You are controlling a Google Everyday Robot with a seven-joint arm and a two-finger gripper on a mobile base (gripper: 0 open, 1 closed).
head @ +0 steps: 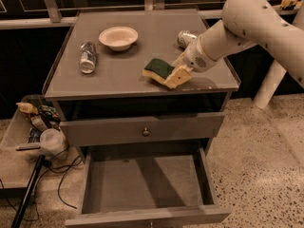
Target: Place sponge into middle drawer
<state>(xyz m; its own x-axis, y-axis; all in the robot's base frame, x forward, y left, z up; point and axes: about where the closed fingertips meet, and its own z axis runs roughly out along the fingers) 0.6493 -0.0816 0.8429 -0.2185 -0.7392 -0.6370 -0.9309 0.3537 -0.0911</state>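
At centre frame, the gripper (pixel 173 77) has its jaws pinching the right end of the sponge (pixel 158 68) just above the cabinet top (pixel 114 77). The middle drawer (pixel 142 188) stands open below.

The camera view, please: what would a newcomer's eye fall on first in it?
The big cream robot arm reaches in from the right, its claw at the pale yellow, green-topped sponge on the grey cabinet top. Below, the wide grey middle drawer stands pulled open beneath a shut grey drawer with a round knob.
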